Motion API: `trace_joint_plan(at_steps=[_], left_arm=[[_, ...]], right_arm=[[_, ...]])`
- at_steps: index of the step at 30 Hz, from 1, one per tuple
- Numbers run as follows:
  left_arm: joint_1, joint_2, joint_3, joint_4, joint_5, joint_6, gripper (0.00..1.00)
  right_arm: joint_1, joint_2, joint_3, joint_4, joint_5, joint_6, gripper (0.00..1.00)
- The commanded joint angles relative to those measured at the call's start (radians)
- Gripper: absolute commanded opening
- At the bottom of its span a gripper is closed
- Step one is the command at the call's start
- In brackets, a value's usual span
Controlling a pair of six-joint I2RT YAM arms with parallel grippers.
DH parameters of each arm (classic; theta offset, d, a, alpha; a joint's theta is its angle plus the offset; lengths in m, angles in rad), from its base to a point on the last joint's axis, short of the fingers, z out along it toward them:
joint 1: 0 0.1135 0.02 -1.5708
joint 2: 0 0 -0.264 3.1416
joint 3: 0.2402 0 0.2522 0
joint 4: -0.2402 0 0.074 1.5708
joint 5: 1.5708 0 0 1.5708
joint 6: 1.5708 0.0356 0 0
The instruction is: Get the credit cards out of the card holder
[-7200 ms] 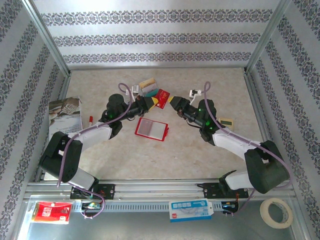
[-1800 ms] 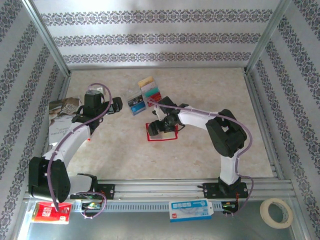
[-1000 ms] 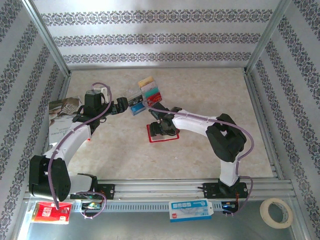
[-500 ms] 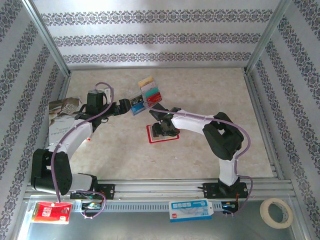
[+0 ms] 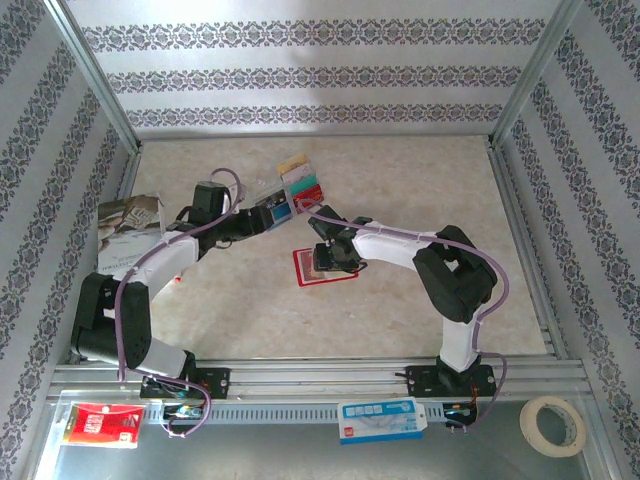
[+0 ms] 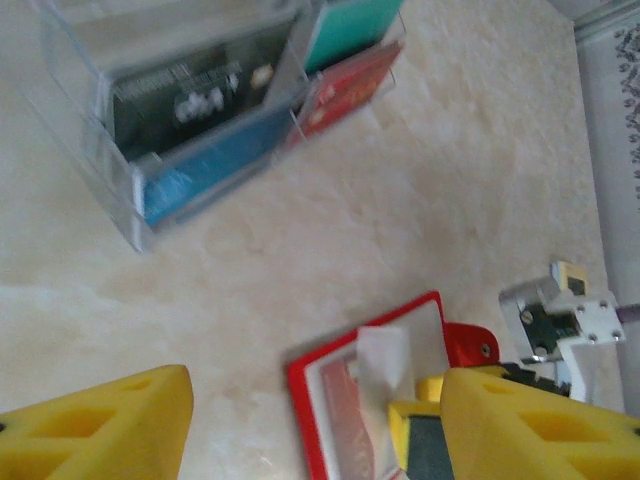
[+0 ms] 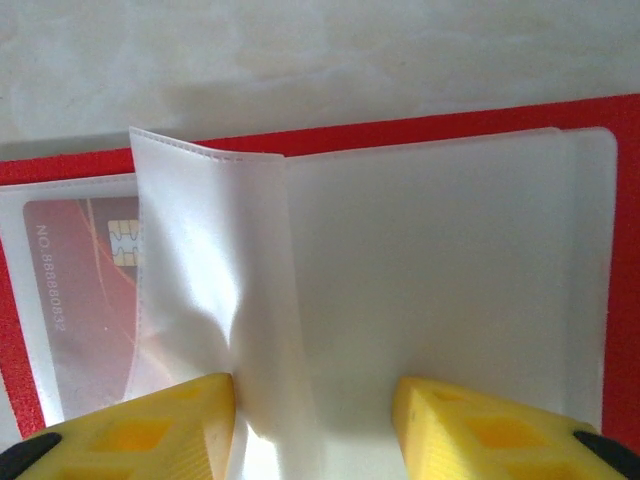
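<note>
Back of desk: bare desk [image 5: 400,170] runs free up to the rear wall [image 5: 320,80].
Right side: open floor of desk, crossed by the right arm [image 5: 400,240].
Middle: the right pincer [image 5: 325,258] sits low over the open wallet [image 5: 340,278], fingers apart on either side of a raised clear flap [image 7: 215,300], so approach from above is blocked.
Beside wallet: a bare strip separates it from the clear box [image 6: 190,120].
Ahead of left pincer [image 5: 256,220]: jaws wide, gap free; box and cards [image 5: 300,180] stand just in front.
Left edge: flat magazine [image 5: 125,235].
</note>
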Motion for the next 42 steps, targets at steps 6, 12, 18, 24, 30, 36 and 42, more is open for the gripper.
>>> trace_joint_plan(at_steps=[6, 12, 18, 24, 30, 36, 42], left_arm=[[-0.159, 0.065, -0.110, 0.217, 0.056, -0.216, 0.49], [-0.208, 0.172, -0.144, 0.370, 0.102, -0.319, 0.28], [-0.233, 0.269, -0.120, 0.421, 0.134, -0.336, 0.23], [-0.246, 0.313, -0.095, 0.368, 0.113, -0.302, 0.22], [-0.246, 0.363, -0.035, 0.166, 0.102, -0.218, 0.18], [-0.246, 0.358, -0.026, 0.085, 0.060, -0.163, 0.17], [-0.246, 0.367, -0.008, 0.076, 0.080, -0.151, 0.17]], right_arm=[[-0.015, 0.034, -0.039, 0.021, -0.005, 0.022, 0.46], [-0.016, 0.025, -0.057, 0.043, -0.006, 0.034, 0.44], [-0.015, 0.021, -0.058, 0.041, 0.004, 0.034, 0.43], [-0.015, 0.020, -0.059, 0.040, 0.011, 0.032, 0.43], [-0.013, 0.000, -0.059, 0.029, 0.032, 0.028, 0.41], [-0.013, -0.079, -0.081, -0.013, 0.162, 0.037, 0.39], [-0.014, -0.191, -0.124, -0.020, 0.279, 0.069, 0.42]])
